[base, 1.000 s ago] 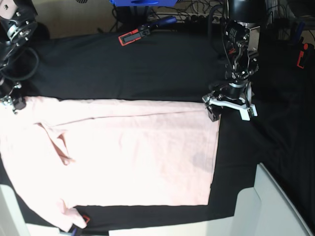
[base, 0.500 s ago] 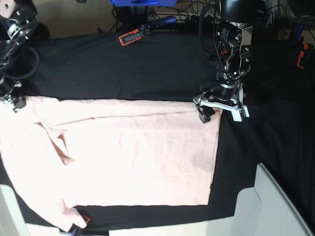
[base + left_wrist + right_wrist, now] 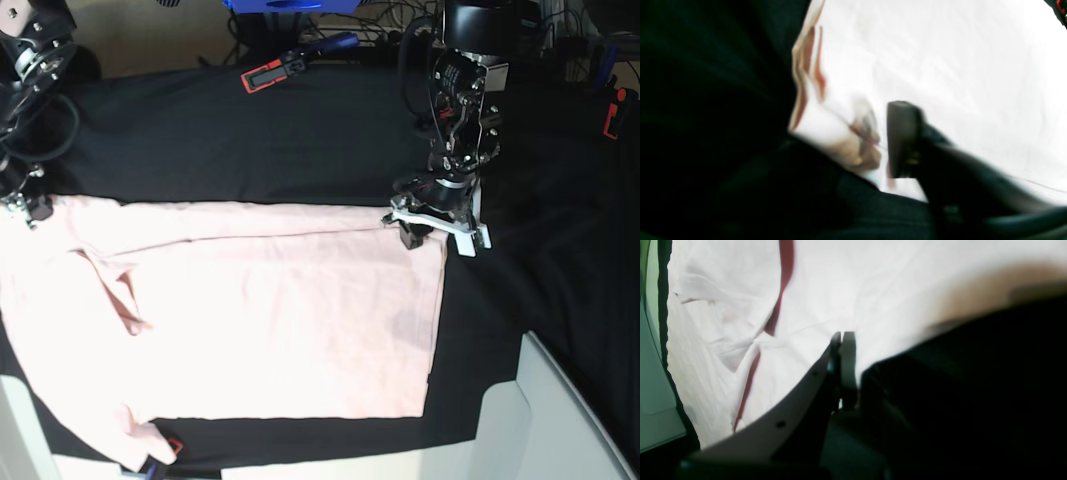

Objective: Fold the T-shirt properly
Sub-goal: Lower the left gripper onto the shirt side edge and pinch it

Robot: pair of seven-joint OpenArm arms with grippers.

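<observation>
In the left wrist view the spread left fingers straddle the T-shirt corner, presumably to pinch it; in the right wrist view the right fingers are clenched on its edge; the base view shows it flat on the surface.

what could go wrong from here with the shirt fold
The left gripper is open over the T-shirt far corner, one finger on pink, the other over the black cloth: it may pinch both or miss the hem. The right gripper sits at the far edge by the creased sleeve, which could fold in crooked.
</observation>
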